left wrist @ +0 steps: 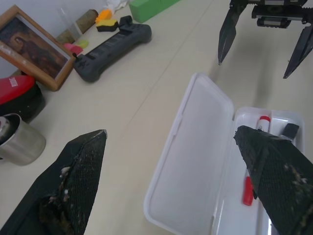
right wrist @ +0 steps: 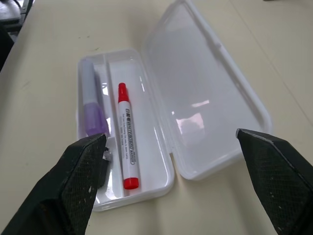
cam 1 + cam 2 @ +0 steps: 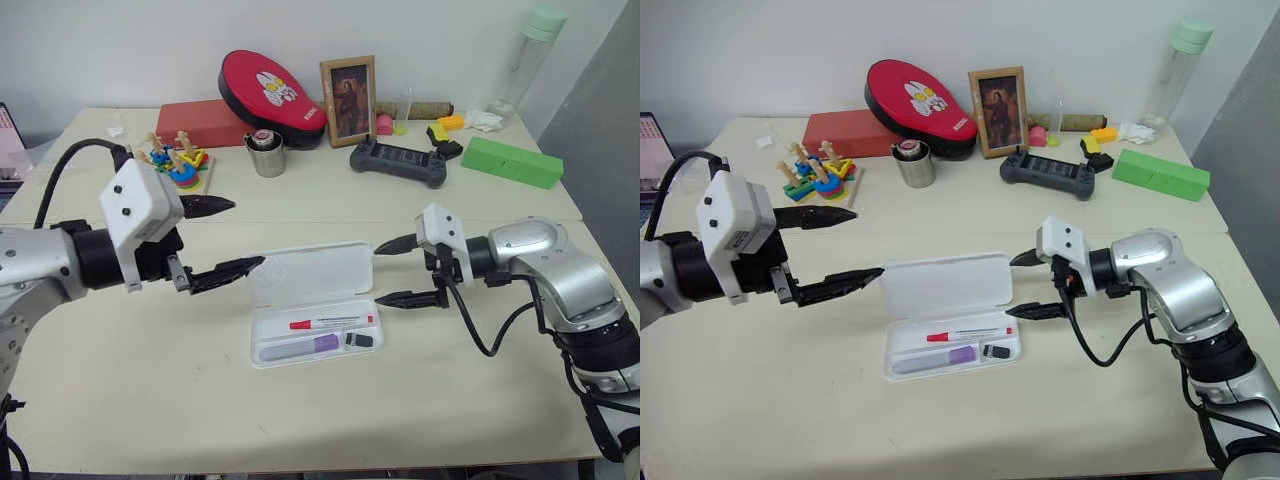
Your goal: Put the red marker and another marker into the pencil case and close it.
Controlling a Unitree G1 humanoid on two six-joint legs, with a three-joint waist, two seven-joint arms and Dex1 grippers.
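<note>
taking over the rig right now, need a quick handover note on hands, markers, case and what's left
Left hand: open, empty, by the lid's left end.
Right hand: open, empty, by the case's right end.
Pencil case: on the table, lid open and tilted back.
Red marker: lying in the tray.
Purple marker: in the compartment beside it.
Done: both markers are in.
Left: fold the lid down and press it shut.
</note>
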